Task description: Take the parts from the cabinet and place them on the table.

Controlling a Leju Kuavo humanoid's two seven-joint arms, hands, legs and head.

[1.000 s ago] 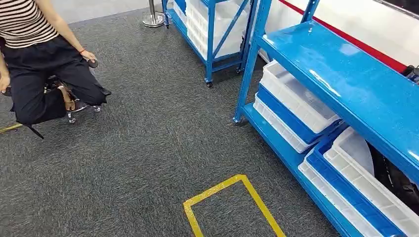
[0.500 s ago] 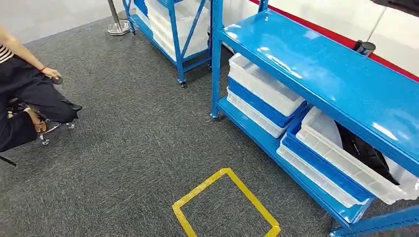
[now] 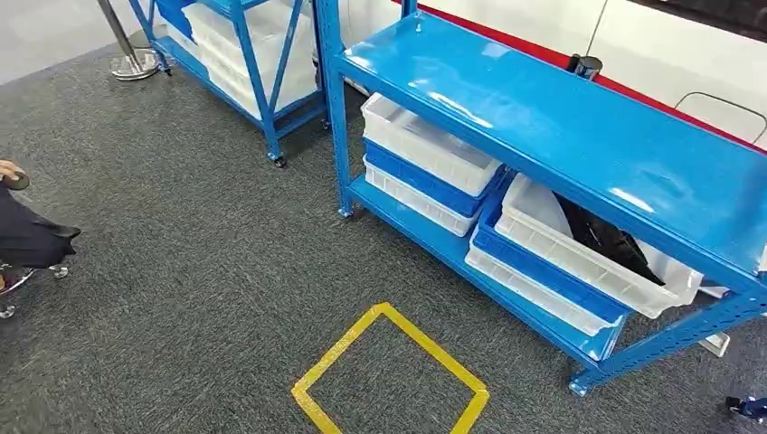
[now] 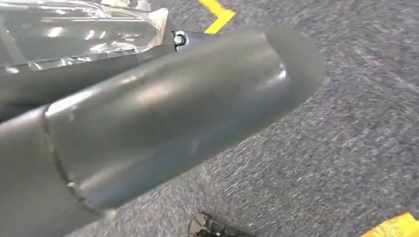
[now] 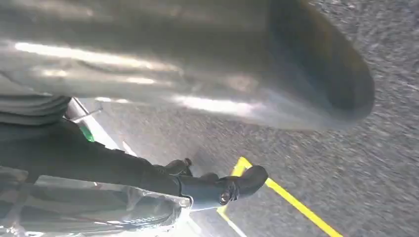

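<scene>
A blue metal rack point(image 3: 561, 117) stands ahead on the right in the head view. On its lower shelf are stacked white bins point(image 3: 425, 145) and blue bins point(image 3: 421, 181). The right-hand white bin point(image 3: 579, 258) holds dark black things point(image 3: 606, 240) that I cannot make out. A small dark cylinder point(image 3: 586, 65) stands at the far edge of the bare top shelf. My left hand point(image 4: 163, 108) hangs over the carpet with a thick grey thumb and nothing in it. My right hand point(image 5: 217, 187) also hangs low, dark fingers stretched out, holding nothing.
A yellow tape square point(image 3: 389, 371) marks the grey carpet in front of me. A second blue rack point(image 3: 244, 54) with white bins stands further back on the left, beside a metal post base point(image 3: 136, 63). A seated person point(image 3: 27, 240) is at the left edge.
The whole picture has shifted left, so the camera has turned to the right. More of the rack's right end is in view and the person has slid to the edge.
</scene>
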